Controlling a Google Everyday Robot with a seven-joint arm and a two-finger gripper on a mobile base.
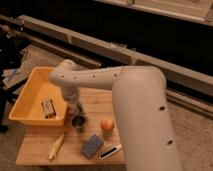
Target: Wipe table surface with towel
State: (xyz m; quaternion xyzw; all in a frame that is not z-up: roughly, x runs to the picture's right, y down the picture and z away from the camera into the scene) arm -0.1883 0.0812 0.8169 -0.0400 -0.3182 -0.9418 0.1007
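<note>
Hanging low near twelve o'clock on the surface (40, 145), our pincer (78, 109) is clenched; we see no towel in it.

The light wooden table (37, 146) carries a yellow tub (30, 97) on its left end. Just right of the tub stands a small dark metal cup (78, 123), with a round orange fruit (106, 124) near it. Along the front edge lie a long yellow piece of food (57, 146), a grey-blue sponge (92, 145) and a slim black-and-white tool (110, 151), and the closed gripper (78, 110) hangs low over the tabletop, right above the cup and beside the tub's right wall.
</note>
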